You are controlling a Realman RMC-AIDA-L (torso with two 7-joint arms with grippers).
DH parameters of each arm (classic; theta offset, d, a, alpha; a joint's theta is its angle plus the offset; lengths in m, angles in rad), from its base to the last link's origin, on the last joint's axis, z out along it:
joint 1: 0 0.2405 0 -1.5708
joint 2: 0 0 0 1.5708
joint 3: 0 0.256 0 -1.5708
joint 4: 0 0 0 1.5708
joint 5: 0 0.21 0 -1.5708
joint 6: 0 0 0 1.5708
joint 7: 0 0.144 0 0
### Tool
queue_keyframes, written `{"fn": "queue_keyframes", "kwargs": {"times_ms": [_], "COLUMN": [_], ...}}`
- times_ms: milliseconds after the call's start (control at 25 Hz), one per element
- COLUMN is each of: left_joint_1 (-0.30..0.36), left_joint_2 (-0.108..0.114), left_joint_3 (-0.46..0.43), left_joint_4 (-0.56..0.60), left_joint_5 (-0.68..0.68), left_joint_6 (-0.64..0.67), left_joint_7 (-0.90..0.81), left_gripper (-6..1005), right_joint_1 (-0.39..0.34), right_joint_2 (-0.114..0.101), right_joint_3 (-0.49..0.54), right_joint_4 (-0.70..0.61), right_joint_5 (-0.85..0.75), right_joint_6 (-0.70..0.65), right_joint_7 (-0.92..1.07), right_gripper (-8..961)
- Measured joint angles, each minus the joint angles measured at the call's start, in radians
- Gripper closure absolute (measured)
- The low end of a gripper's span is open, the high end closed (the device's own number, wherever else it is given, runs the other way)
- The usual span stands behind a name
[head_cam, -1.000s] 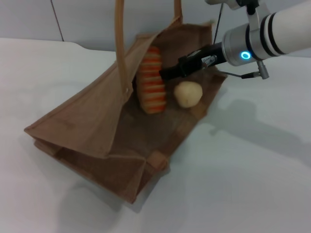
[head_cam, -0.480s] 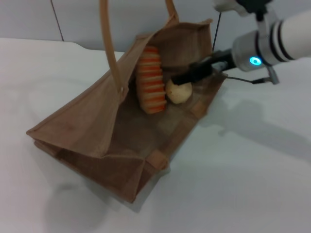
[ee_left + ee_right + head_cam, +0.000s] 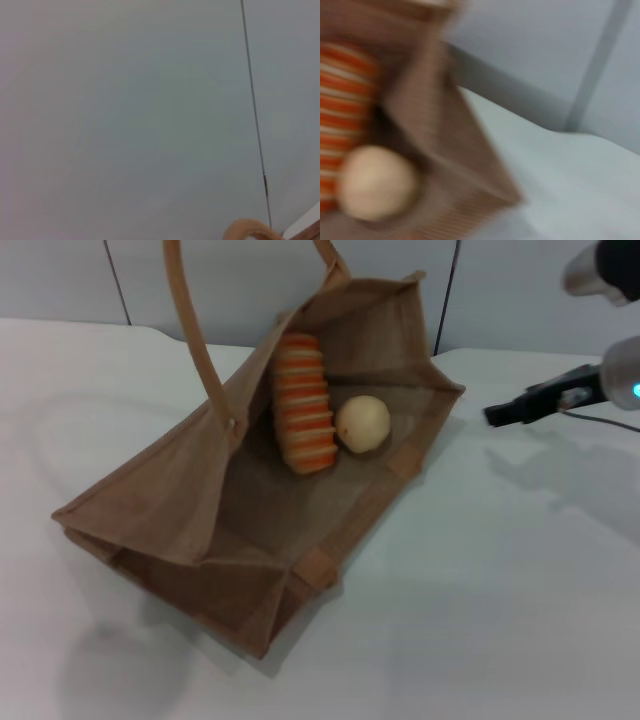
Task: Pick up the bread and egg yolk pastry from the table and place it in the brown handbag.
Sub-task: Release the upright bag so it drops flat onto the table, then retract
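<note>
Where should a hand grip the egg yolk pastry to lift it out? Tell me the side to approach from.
Grip the egg yolk pastry across its round middle, coming from above through the brown handbag's open mouth. The bread lies against one side, so close along the free sides, parallel to the loaf.

Coarse woven burlap brown handbag [image 3: 180,490], smooth matt table [image 3: 480,620]
</note>
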Motion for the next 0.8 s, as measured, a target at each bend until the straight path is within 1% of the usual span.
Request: {"fn": "queue_keyframes", "kwargs": {"times_ms": [80, 160, 320, 400, 520, 640, 720, 800], "left_joint_1": [-0.001, -0.007, -0.019, -0.023, -0.032, -0.039, -0.036, -0.017], "left_joint_2": [0.000, 0.000, 0.000, 0.001, 0.009, 0.030, 0.038, 0.037], "left_joint_3": [0.000, -0.001, -0.012, -0.038, -0.084, -0.134, -0.154, -0.175], "left_joint_4": [-0.009, -0.023, -0.045, -0.067, -0.121, -0.202, -0.238, -0.262], "left_joint_5": [-0.004, -0.006, -0.035, -0.090, -0.193, -0.345, -0.411, -0.457], "left_joint_6": [0.001, 0.004, 0.005, 0.006, 0.002, -0.006, -0.006, 0.012], "left_joint_7": [0.008, 0.010, 0.007, 0.008, 0.018, 0.051, 0.078, 0.126], "left_gripper": [855, 855, 854, 854, 727, 608, 538, 468], "right_joint_1": [-0.006, -0.007, -0.008, -0.008, -0.014, -0.029, -0.040, -0.054], "right_joint_2": [0.006, 0.010, 0.018, 0.021, 0.021, 0.021, 0.022, 0.026], "right_joint_3": [0.043, 0.073, 0.087, 0.088, 0.109, 0.124, 0.125, 0.125], "right_joint_4": [-0.011, -0.013, -0.014, -0.014, -0.021, -0.042, -0.053, -0.063], "right_joint_5": [-0.060, -0.081, -0.086, -0.087, -0.087, -0.087, -0.083, -0.067], "right_joint_6": [0.000, -0.001, -0.018, -0.030, -0.038, -0.039, -0.046, -0.067], "right_joint_7": [0.014, 0.013, 0.010, 0.011, 0.010, 0.008, 0.005, -0.012], "right_gripper": [212, 212, 213, 213, 213, 213, 212, 212]}}
